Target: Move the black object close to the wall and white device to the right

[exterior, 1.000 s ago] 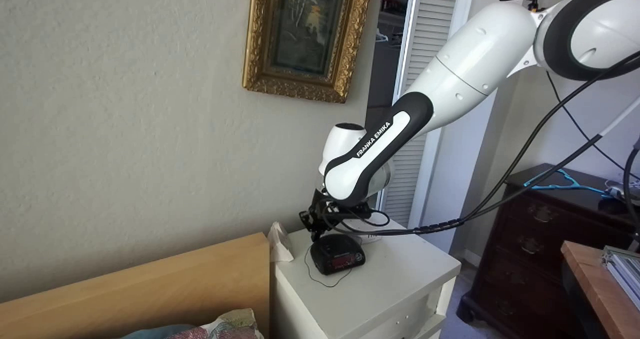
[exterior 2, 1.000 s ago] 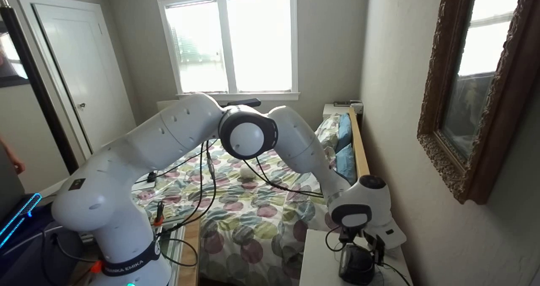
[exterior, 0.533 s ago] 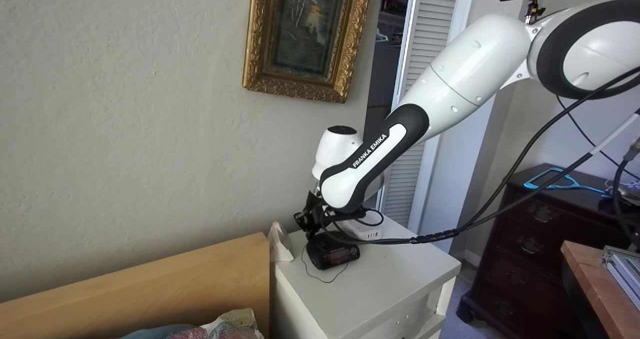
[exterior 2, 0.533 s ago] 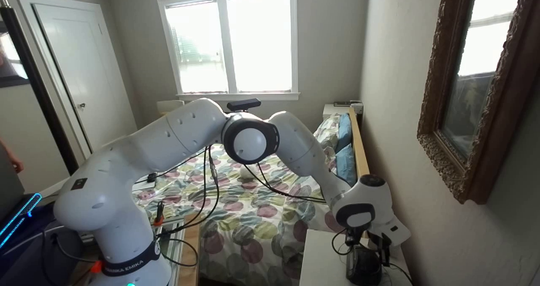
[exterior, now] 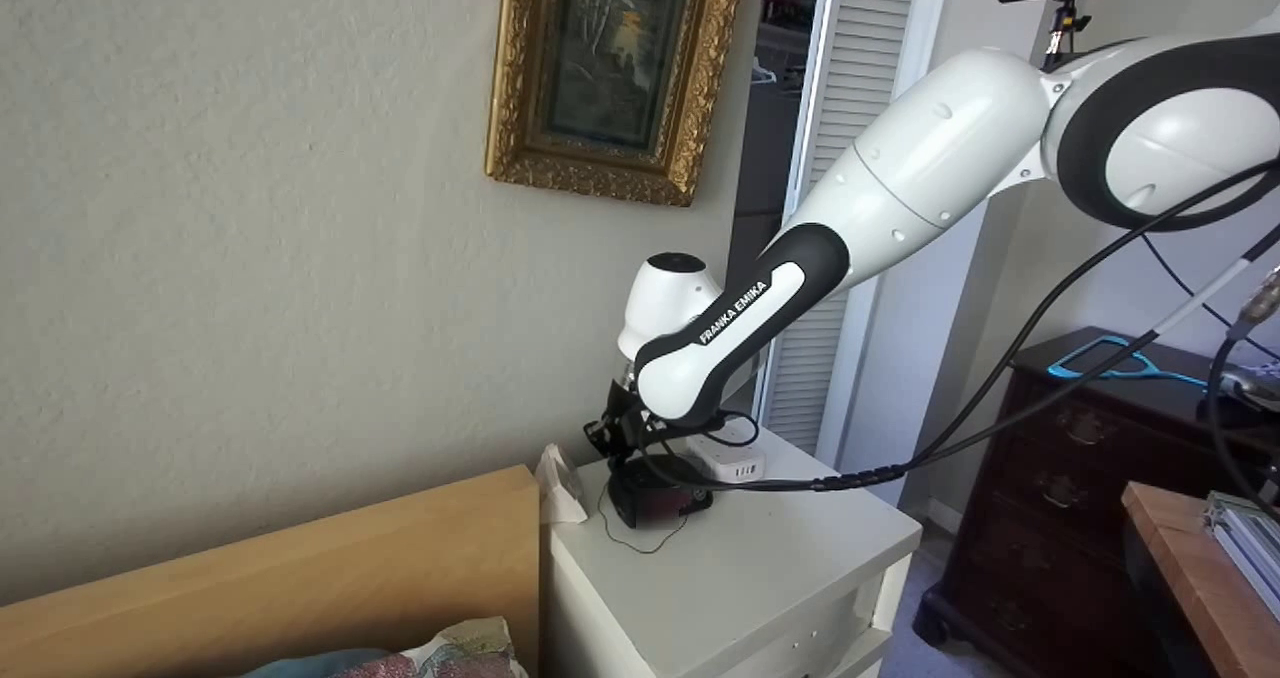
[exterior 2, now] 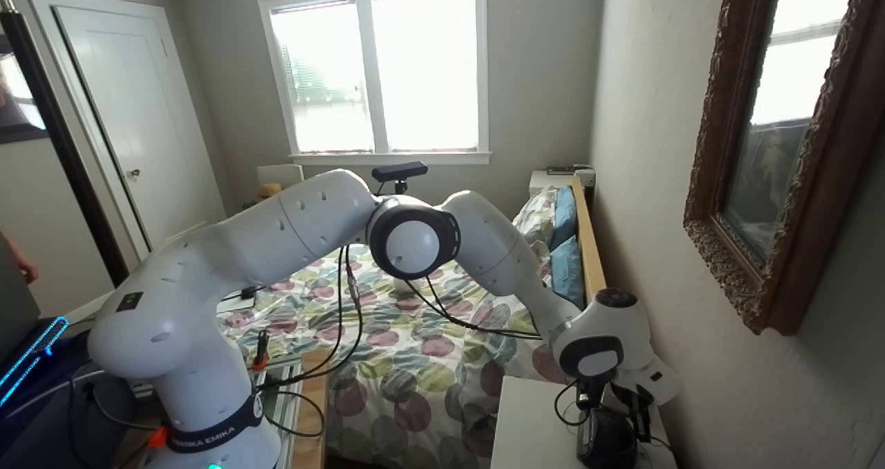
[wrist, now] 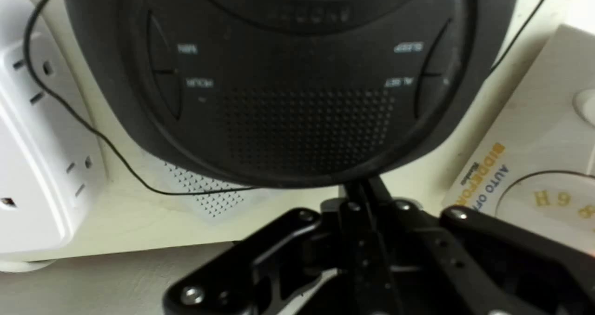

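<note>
1. The black object (exterior: 650, 503) has shifted towards ten o'clock in an exterior view since the earlier frame, nearer the wall (exterior: 350, 258); the gripper (wrist: 365, 187) has gone with it.
2. It sits on the white stand (exterior: 770, 568); in the wrist view the white device (wrist: 46, 120) lies near it at nine o'clock, a gap between.
3. A lettered pale item (wrist: 530, 134) lies towards four o'clock.
4. The gripper's jaws stand narrow, side by side, reaching its rim at five o'clock; whether they pinch anything, I cannot tell.
</note>
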Action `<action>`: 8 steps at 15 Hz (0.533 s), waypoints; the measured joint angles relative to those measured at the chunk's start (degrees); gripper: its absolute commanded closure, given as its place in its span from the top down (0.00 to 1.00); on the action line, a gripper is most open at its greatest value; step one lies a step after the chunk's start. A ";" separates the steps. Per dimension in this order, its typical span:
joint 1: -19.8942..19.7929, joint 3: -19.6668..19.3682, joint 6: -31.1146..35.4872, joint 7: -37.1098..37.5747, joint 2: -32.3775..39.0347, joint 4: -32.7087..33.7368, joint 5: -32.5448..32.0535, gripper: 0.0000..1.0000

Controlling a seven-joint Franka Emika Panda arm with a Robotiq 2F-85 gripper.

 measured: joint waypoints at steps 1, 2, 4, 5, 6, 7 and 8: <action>-0.01 -0.08 -0.29 -0.19 0.21 0.41 -0.05 0.01; -0.01 -0.14 -0.56 -0.37 0.38 0.75 -0.10 0.01; -0.01 -0.25 -1.01 -0.50 0.68 1.35 -0.22 0.32; -0.01 -0.29 -1.31 -0.50 0.84 1.68 -0.26 0.38; -0.02 -0.37 -1.54 -0.50 1.07 1.87 -0.32 0.44; -0.06 -0.42 -1.73 -0.50 1.30 1.95 -0.36 0.52; -0.07 -0.51 -1.88 -0.50 1.49 1.99 -0.42 0.58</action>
